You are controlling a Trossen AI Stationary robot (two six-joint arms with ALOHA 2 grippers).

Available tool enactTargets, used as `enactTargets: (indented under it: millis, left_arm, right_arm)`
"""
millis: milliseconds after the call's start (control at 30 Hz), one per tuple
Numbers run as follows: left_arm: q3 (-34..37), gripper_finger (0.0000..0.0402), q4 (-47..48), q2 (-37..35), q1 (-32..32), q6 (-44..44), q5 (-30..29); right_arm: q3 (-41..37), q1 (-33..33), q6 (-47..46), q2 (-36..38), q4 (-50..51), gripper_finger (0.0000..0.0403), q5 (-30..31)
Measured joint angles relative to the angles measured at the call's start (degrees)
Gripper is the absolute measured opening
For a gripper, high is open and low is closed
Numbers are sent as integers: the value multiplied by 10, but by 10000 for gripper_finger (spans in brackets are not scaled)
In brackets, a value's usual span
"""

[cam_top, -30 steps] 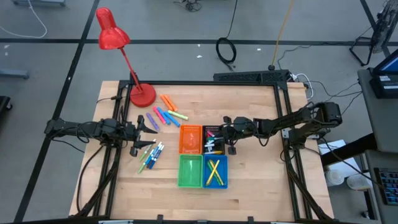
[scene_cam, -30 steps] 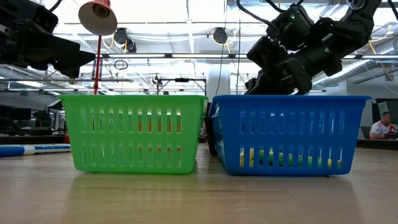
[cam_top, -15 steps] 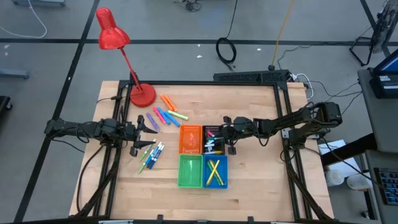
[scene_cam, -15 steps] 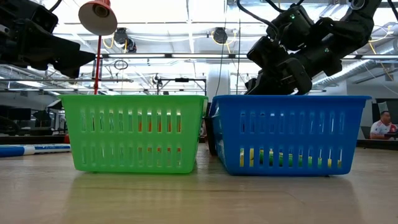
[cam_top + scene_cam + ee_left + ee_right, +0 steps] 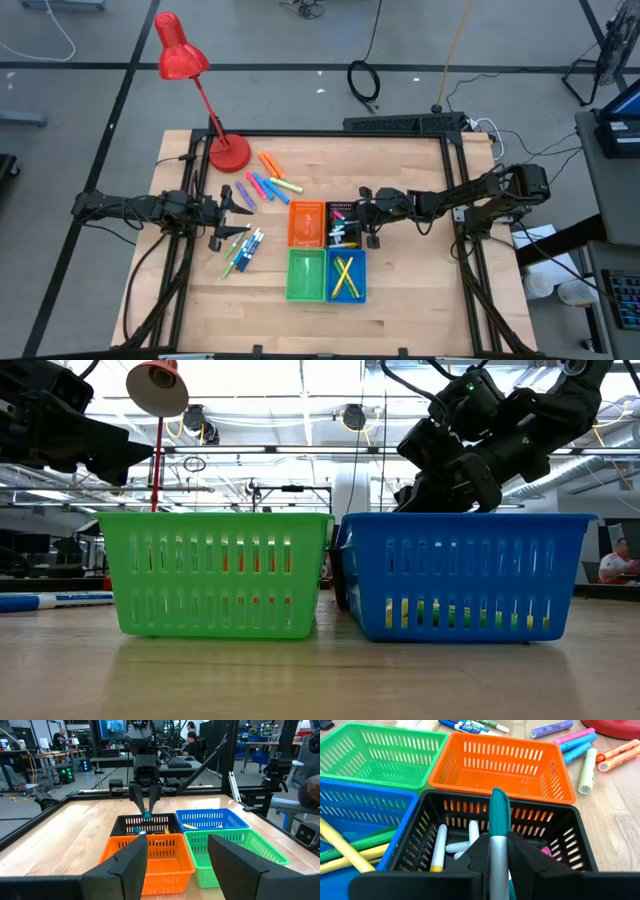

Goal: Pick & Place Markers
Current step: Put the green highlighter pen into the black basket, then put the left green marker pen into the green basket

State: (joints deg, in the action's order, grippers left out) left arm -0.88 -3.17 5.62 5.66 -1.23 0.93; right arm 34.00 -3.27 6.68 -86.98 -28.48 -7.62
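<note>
My right gripper [image 5: 362, 213] hovers over the black bin [image 5: 340, 222], shut on a white marker with a teal cap [image 5: 499, 812]. The left wrist view shows the marker [image 5: 147, 814] pointing down below the fingers. The black bin holds several markers [image 5: 440, 851]. The blue bin [image 5: 346, 276] holds yellow and green markers [image 5: 350, 854]. My left gripper [image 5: 235, 203] is open and empty, held above the table between two groups of loose markers: bright ones [image 5: 268, 183] on its far side and white ones [image 5: 243, 250] on its near side. My right gripper pinches the marker's white barrel [image 5: 498, 854] between its two fingers. The marker lies along the fingers, its teal cap end sticking out past the fingertips. The fingers slant down from the table's right side. The marker is lifted clear, above the black bin.
The orange bin [image 5: 307, 222] and green bin [image 5: 306, 274] stand with the black and blue bins in a square at mid table. A red desk lamp [image 5: 228, 152] stands at the far left. People sit at desks beyond the table [image 5: 192, 737].
</note>
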Motion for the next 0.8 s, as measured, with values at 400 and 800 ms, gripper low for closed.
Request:
enactTargets:
  millis: [400,800]
  left_arm:
    - [0,212,0,0,0,0,0]
    - [0,212,0,0,0,0,0]
  right_arm:
    - [0,0,4,0,-5,87,0]
    - [0,0,1,0,-5,153,0]
